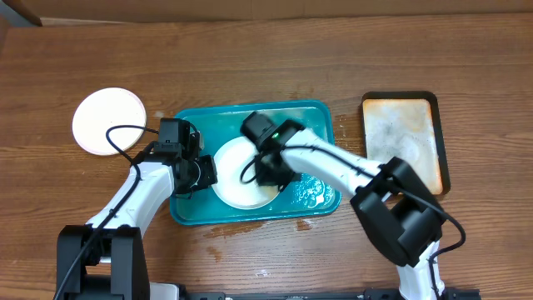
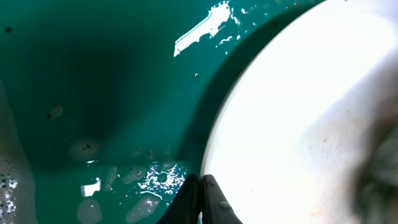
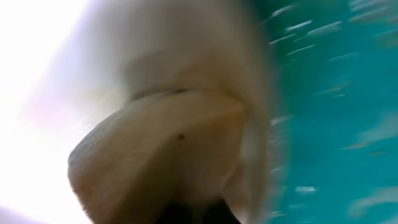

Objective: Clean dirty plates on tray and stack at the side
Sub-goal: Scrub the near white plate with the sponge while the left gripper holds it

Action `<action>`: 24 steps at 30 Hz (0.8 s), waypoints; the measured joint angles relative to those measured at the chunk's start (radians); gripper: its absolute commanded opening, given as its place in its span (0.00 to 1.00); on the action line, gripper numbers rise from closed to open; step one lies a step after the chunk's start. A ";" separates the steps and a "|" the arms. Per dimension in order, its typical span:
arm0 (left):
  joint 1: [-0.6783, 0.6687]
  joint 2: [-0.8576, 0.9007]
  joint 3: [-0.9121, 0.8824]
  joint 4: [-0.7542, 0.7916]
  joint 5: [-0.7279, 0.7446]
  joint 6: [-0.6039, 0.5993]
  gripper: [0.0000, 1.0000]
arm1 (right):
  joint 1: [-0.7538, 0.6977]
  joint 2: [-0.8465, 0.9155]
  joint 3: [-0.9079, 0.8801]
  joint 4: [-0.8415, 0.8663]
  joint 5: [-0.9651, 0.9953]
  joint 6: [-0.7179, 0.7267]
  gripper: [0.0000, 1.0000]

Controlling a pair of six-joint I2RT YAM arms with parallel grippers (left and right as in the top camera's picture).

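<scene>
A white dirty plate (image 1: 233, 179) lies in the teal tray (image 1: 321, 117). My left gripper (image 1: 206, 172) is shut on the plate's left rim. In the left wrist view its fingers (image 2: 202, 194) pinch the edge of the plate (image 2: 298, 124), which has faint brown specks, over the wet tray (image 2: 93, 74). My right gripper (image 1: 266, 167) is over the plate's right part. It is shut on a pale beige sponge (image 3: 168, 162) pressed against the plate (image 3: 37, 93), with the tray (image 3: 336, 93) beside it. This view is blurred. A second white plate (image 1: 108, 122) sits on the table at the left.
A narrow black-rimmed, rust-stained tray (image 1: 404, 137) lies to the right of the teal tray. Foam and water (image 1: 315, 193) pool in the teal tray's right front corner. The table is brown wood.
</scene>
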 measured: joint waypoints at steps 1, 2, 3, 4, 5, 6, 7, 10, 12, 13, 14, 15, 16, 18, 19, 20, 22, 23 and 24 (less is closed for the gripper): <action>0.000 0.000 0.000 -0.001 0.002 0.000 0.13 | -0.019 0.000 0.001 -0.002 0.010 0.000 0.04; -0.002 0.000 0.000 -0.008 0.009 -0.001 0.20 | -0.032 0.000 0.002 0.000 0.014 0.000 0.04; -0.003 0.000 0.000 -0.013 0.014 0.000 0.30 | -0.039 0.000 0.003 0.000 0.019 0.000 0.04; -0.003 0.000 0.000 -0.019 0.016 0.002 0.32 | -0.044 0.000 0.003 0.000 0.030 0.000 0.04; -0.002 0.000 0.000 -0.023 0.015 -0.002 0.35 | -0.045 0.000 0.003 0.000 0.039 -0.001 0.04; -0.002 0.000 0.000 -0.023 0.014 -0.002 0.39 | -0.045 0.000 0.003 0.000 0.048 -0.001 0.04; -0.002 0.000 0.000 -0.024 0.011 -0.001 0.42 | -0.044 0.000 0.003 -0.001 0.055 -0.001 0.04; -0.001 0.000 0.000 -0.026 0.003 0.001 0.48 | -0.044 0.000 0.003 0.000 0.070 -0.001 0.04; -0.001 0.000 0.000 -0.027 -0.001 0.000 0.49 | -0.044 0.000 0.003 0.000 0.076 -0.001 0.04; -0.001 0.000 0.000 -0.026 -0.002 0.001 0.49 | -0.044 0.000 0.003 0.001 0.076 0.000 0.04; -0.001 0.000 0.000 -0.026 -0.003 0.001 0.49 | -0.044 0.000 0.003 0.001 0.077 -0.001 0.04; -0.001 0.000 0.000 -0.026 -0.004 0.001 0.50 | -0.044 0.000 0.003 0.001 0.077 -0.001 0.04; -0.001 0.000 0.000 -0.023 -0.004 0.001 0.49 | -0.044 0.000 0.003 0.001 0.077 -0.001 0.04; -0.001 0.001 0.000 -0.014 -0.003 0.001 0.48 | -0.044 0.000 0.003 0.001 0.080 0.000 0.04; -0.001 0.003 0.000 -0.008 -0.002 0.001 0.42 | -0.044 0.000 0.003 0.002 0.082 -0.001 0.04; -0.001 0.008 0.000 0.000 0.004 0.000 0.38 | -0.045 0.000 0.003 0.003 0.082 -0.001 0.04; -0.001 0.024 0.000 0.018 0.031 0.002 0.34 | -0.045 0.000 0.003 0.005 0.081 -0.004 0.04; -0.001 0.035 0.000 0.032 0.047 0.005 0.35 | -0.045 0.000 0.003 0.006 0.080 -0.008 0.04; -0.001 0.045 0.000 0.046 0.058 0.005 0.37 | -0.044 0.000 0.003 0.007 0.081 -0.010 0.04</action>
